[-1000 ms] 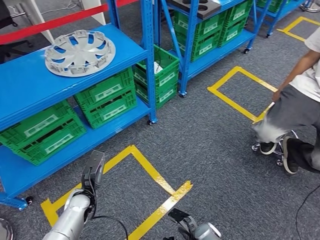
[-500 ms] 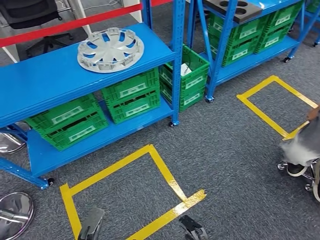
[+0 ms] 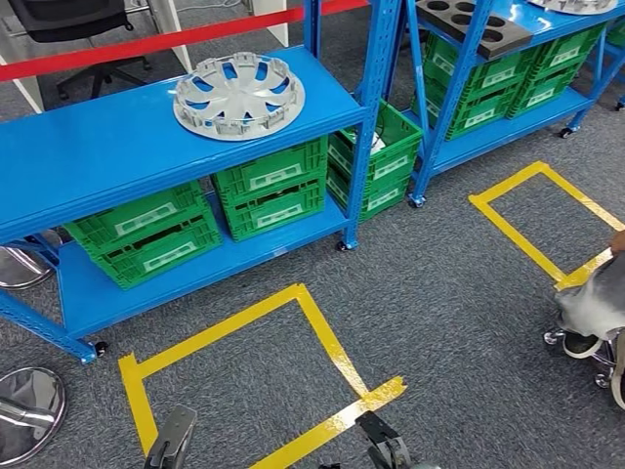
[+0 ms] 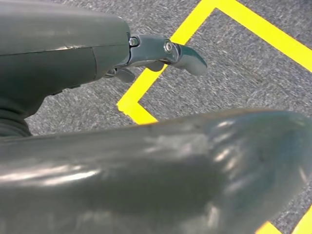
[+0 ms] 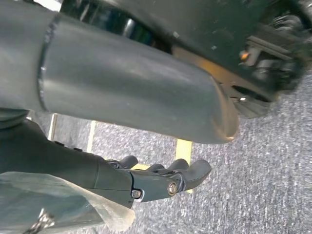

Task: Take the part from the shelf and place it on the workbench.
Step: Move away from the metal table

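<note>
Both hands hang low over the grey carpet: the left hand [image 3: 171,440] at 7 o'clock, the right hand [image 3: 380,442] at 5 o'clock, fingers [image 5: 184,174] extended, holding nothing, each cut off by the frame. The silver hubcap [image 3: 238,94] lies flat on the blue shelf [image 3: 88,156] at 11 o'clock.

head view high, facing shelf [image 3: 185,147], wrist views close, sharing floor tape [image 4: 147,83]
</note>
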{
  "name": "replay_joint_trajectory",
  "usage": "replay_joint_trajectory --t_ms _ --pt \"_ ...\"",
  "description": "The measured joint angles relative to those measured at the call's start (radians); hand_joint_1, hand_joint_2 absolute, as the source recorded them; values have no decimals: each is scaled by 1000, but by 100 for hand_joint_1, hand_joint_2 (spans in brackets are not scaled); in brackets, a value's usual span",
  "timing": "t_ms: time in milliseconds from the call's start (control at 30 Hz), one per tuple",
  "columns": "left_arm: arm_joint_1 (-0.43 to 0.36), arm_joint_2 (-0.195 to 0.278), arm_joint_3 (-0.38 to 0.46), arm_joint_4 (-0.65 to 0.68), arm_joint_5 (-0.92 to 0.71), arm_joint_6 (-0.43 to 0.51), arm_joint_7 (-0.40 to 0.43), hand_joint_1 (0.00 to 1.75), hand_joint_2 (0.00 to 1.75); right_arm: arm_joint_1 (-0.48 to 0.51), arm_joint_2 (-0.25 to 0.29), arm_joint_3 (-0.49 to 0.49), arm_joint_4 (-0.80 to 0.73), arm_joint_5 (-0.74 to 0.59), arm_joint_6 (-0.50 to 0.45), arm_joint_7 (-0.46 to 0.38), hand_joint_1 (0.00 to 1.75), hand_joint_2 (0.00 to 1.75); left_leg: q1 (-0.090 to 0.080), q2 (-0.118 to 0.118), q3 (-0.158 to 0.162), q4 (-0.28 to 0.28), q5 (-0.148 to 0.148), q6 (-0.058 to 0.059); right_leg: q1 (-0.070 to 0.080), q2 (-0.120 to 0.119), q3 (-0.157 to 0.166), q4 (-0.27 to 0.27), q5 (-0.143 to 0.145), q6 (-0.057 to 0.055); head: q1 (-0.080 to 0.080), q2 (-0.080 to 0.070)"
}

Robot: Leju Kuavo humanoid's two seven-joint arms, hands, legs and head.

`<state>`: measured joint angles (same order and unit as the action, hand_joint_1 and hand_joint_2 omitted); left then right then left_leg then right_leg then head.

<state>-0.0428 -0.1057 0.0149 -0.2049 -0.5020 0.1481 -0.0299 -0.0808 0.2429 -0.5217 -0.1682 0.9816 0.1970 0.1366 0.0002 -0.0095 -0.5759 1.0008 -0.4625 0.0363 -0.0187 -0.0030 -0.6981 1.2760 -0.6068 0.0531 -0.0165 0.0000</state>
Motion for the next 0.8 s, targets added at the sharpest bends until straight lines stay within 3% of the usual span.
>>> replay_joint_trajectory --t_ms 67,133,300,367,433,467,500,533,600,633,700,800 --pt "-3 0 0 0 -9 -3 5 0 0 -2 -1 0 0 3 5 2 0 0 0 -6 6 3 -7 -5 0 2 53 -129 78 -4 0 0" --pt "-8 0 -1 0 -19 -8 14 0 0 -5 -1 -1 0 9 9 2 0 0 -3 -10 6 12 -14 -14 0 7 106 -236 115 -10 0 0" --pt "-33 6 0 0 -15 -29 64 0 0 -7 -1 2 0 39 33 10 0 0 -3 -11 1 24 -27 -33 -1 8 121 -257 110 -34 -3 0" --pt "-58 13 3 0 -6 -39 85 0 0 -12 -1 8 0 53 46 16 0 0 0 -7 -34 104 -72 -43 -5 2 128 -260 107 -44 -7 0" --pt "-86 22 13 0 9 -51 112 0 0 -16 -1 17 0 73 63 25 0 0 4 -5 -102 246 -130 -51 -4 -3 134 -259 102 -49 -10 0" --pt "-99 29 21 0 20 -57 128 0 0 -18 -1 24 0 86 74 30 0 0 5 -4 -129 298 -140 -52 -4 -4 137 -259 99 -49 -10 0" --pt "-113 39 30 0 31 -63 146 0 0 -21 -1 30 0 99 86 36 0 0 6 -4 -140 315 -131 -53 -4 -4 142 -259 96 -49 -10 0" --pt "-130 51 42 0 43 -70 165 0 0 -23 -1 37 0 112 99 41 0 0 7 -4 -132 289 -100 -51 -4 -4 149 -259 92 -47 -10 0" --pt "-167 79 65 1 64 -86 198 0 0 -31 0 53 0 136 125 52 0 0 6 -1 -78 161 -18 -44 -4 -4 162 -260 82 -43 -10 0" --pt "-188 95 77 1 75 -92 215 0 0 -36 1 63 0 148 138 56 0 0 3 1 -52 100 8 -39 -3 -4 167 -261 78 -39 -10 0" --pt "-229 130 102 1 97 -101 254 0 0 -48 2 82 0 174 166 63 0 0 -2 5 -30 40 9 -30 0 -4 165 -260 76 -28 -10 0" --pt "-284 190 143 1 122 -113 312 0 0 -61 2 113 0 208 206 70 0 0 2 2 -21 20 -1 -21 3 -4 157 -247 77 -14 -9 0"
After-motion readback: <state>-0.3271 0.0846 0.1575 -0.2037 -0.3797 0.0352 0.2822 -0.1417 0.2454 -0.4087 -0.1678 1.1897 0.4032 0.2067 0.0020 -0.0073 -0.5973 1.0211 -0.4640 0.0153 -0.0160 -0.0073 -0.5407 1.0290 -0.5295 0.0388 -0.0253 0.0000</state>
